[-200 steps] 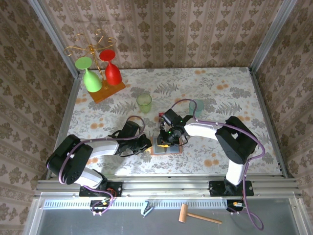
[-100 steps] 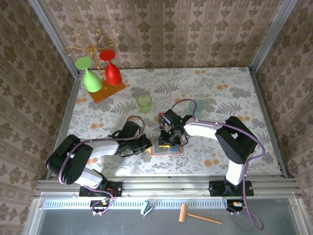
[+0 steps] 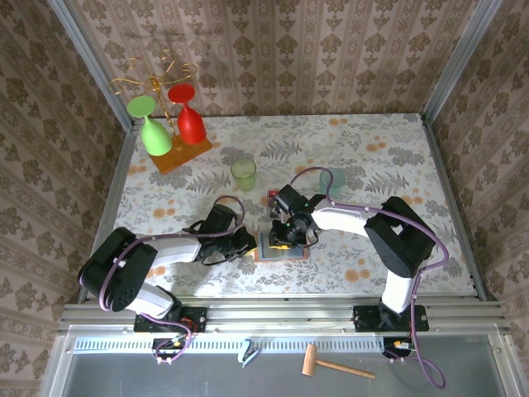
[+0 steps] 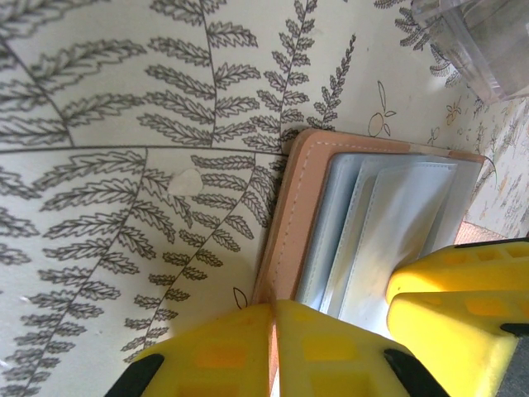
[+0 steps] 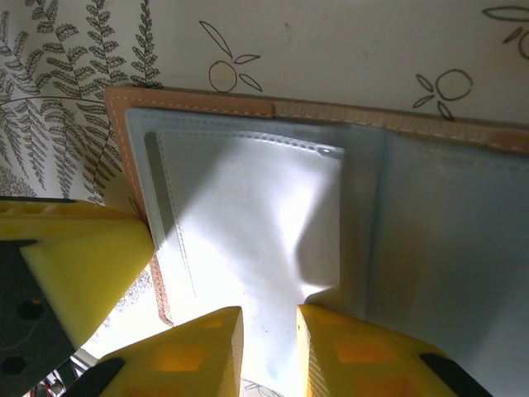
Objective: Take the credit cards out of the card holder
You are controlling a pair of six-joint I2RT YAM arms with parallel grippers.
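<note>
Item: card holder, one, folding. It lies open and flat on the table, toward the near edge, about midway between the side edges. Outside salmon-pink with a pale stitched border; inside layered grey-blue pockets with a glossy sheen.
Left pincer: fingers together, clamped on the holder's pink edge.
Right pincer: fingers narrowly apart over an inner pocket; cannot tell whether they grip anything.

Top view: right gripper covered most of card holder; pockets too small to read. Right wrist: glare washed out pocket face between the fingertips; holder ran off right edge. Left wrist: left gripper hid holder's near edge; clear object cropped at corner.
</note>
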